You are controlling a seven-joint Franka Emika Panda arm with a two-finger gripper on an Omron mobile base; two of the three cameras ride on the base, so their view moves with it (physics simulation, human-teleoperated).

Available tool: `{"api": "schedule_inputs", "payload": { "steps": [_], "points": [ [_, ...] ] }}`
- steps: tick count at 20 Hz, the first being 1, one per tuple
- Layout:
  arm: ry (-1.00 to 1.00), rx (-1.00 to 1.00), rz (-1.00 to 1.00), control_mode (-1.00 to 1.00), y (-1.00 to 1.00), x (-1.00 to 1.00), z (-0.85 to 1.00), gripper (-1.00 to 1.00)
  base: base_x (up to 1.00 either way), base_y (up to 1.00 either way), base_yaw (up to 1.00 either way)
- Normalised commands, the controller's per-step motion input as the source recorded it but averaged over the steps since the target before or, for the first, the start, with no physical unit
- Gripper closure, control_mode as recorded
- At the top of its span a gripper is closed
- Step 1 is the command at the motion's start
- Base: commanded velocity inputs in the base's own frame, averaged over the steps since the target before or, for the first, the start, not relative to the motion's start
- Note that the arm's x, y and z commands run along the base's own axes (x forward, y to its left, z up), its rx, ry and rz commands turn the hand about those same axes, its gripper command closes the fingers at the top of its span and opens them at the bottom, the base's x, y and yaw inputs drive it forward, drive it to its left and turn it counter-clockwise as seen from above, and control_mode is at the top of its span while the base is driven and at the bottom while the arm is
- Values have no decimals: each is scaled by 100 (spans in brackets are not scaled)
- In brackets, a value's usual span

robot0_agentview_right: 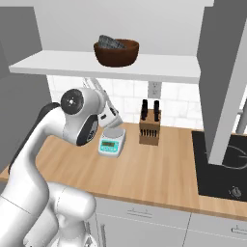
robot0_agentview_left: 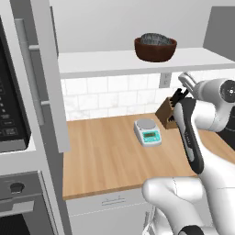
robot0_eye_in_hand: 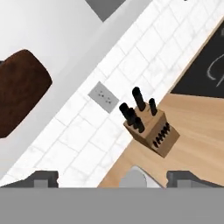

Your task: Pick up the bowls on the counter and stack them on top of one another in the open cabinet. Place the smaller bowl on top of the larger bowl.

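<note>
Left base view has the larger bowl (robot0_agentview_left: 155, 49) standing upright on the white shelf floor of the open cabinet (robot0_agentview_left: 110, 62), mouth up, with the smaller bowl (robot0_agentview_left: 156, 38) nested inside it, its dark grey rim showing just above the brown rim. Round as they are, neither bowl has a long axis; both openings face the ceiling. In the right base view the grey bowl (robot0_agentview_right: 112, 42) sits slightly tilted within the brown one (robot0_agentview_right: 116, 53), toward its left side.

Below the shelf, the counter (robot0_agentview_left: 105, 156) carries a kitchen scale (robot0_agentview_left: 148, 131) with a green display and, near the tiled wall, a knife block (robot0_agentview_right: 149, 126) with dark handles sticking up. A wall socket (robot0_agentview_right: 154, 89) is set in the tiles above the block.

The pincer (robot0_eye_in_hand: 112, 177) hangs in the air below the shelf, apart from the bowls. In the hand view its two fingertips (robot0_eye_in_hand: 43, 178) stand wide apart with nothing between them, and that view looks toward the knife block (robot0_eye_in_hand: 151, 129), the socket (robot0_eye_in_hand: 103, 96) and the brown bowl's side (robot0_eye_in_hand: 19, 89) at the left edge.
</note>
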Motion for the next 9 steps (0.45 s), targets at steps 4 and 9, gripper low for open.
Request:
{"api": "schedule_inputs", "payload": {
  "steps": [4, 9],
  "points": [
    [10, -11, 24, -100, 56, -75, -50, -100, 0, 0, 0],
    [0, -2, 0, -100, 2, 1, 0, -100, 0, 0, 0]
  ]
}}
